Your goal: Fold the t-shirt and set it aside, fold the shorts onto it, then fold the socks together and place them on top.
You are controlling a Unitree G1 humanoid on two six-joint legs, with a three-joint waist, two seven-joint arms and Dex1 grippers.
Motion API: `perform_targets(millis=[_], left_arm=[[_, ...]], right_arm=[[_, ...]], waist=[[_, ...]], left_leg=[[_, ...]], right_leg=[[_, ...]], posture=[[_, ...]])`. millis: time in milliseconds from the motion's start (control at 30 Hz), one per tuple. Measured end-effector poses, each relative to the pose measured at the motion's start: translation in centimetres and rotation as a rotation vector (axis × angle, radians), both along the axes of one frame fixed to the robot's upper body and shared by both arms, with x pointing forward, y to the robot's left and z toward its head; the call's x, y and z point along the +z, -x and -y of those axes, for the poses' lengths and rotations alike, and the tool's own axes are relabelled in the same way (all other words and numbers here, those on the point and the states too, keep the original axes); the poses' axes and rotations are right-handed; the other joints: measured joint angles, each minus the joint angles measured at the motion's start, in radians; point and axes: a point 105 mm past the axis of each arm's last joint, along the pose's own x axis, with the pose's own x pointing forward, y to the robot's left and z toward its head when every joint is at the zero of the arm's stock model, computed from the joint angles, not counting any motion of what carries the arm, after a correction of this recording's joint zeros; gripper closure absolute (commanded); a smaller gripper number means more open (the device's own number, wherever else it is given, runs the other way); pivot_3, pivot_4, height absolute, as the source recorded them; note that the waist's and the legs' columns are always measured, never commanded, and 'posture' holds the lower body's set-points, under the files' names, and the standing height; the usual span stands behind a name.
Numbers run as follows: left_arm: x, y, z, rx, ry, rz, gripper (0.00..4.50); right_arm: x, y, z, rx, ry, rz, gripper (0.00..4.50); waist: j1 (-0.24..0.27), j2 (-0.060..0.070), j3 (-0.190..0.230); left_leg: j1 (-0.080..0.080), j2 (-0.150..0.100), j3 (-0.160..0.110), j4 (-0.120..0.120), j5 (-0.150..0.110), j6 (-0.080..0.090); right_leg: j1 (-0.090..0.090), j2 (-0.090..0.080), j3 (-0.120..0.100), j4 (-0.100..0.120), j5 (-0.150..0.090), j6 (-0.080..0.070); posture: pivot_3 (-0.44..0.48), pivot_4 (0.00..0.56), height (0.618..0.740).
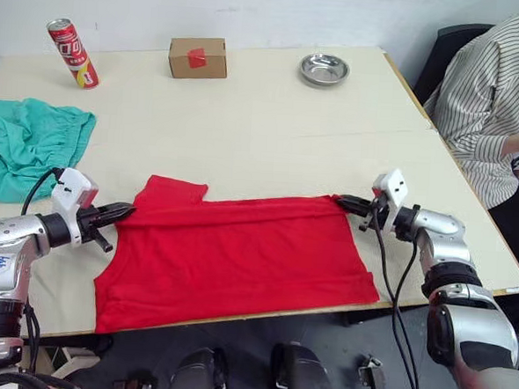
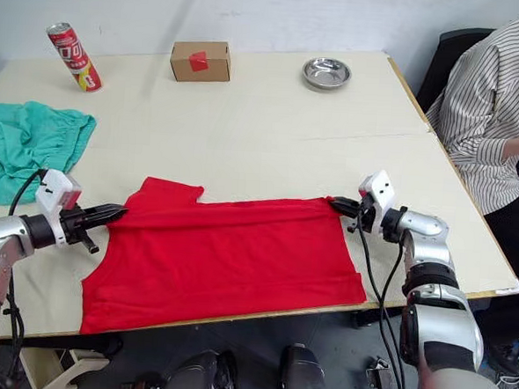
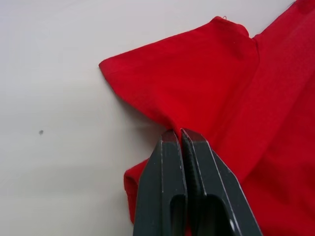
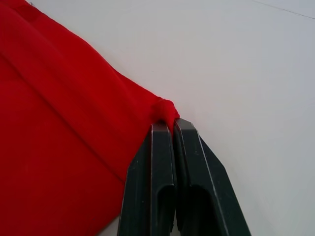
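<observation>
The table (image 1: 273, 116) has bare room from centre out to 12 o'clock. The t-shirt (image 1: 238, 255) lies flat at 6 o'clock, one side near the front edge. At 9 o'clock the left gripper (image 1: 128, 210), jaws clamped, pinches cloth below the sleeve; at 3 o'clock the right gripper (image 1: 340, 199) clamps a corner. The shorts (image 1: 24, 145) lie at 10 o'clock. Writing on the can (image 1: 72, 53) is unreadable.

I see bare table (image 1: 272, 134) beyond the t-shirt (image 1: 238, 255); shorts (image 1: 24, 145) crowd my left, a person (image 1: 495, 94) my right.
</observation>
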Motion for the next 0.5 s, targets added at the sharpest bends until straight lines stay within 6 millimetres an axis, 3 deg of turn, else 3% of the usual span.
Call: perform_targets(millis=[67,233,400,500], left_arm=[[0.1,0.1,-0.2,0.003,0.022,-0.031,3.6],[3.0,-0.3,-0.9,0.002,0.067,-0.074,2.06],[4.3,-2.7,-0.8,0.037,0.16,-0.16,0.43],[4.0,-4.4,-0.4,0.074,0.173,-0.204,0.43]], right_arm=[[0.0,0.0,0.0,0.005,-0.002,-0.013,4.5],[0.4,0.8,1.4,0.032,0.033,-0.068,2.93],[1.1,1.0,1.9,0.057,0.068,-0.086,1.07],[2.5,0.8,2.3,0.067,0.093,-0.074,0.13]], waist=[[0.0,0.0,0.0],[0.011,0.0,0.0],[0.022,0.0,0.0],[0.025,0.0,0.0]], left_leg=[[0.0,0.0,0.0,0.0,0.0,0.0],[0.0,0.0,0.0,0.0,0.0,0.0],[0.003,-0.001,0.002,0.001,0.0,0.0],[0.003,-0.001,0.003,0.001,0.0,0.0]], right_leg=[[0.0,0.0,0.0,0.0,0.0,0.0],[0.0,0.0,0.0,-0.001,0.0,0.0],[0.001,0.003,0.001,0.0,0.0,0.0],[0.001,0.004,0.002,0.001,0.0,0.0]], posture=[[0.0,0.15,0.74],[0.0,0.15,0.74],[0.0,0.15,0.74],[0.0,0.15,0.74]])
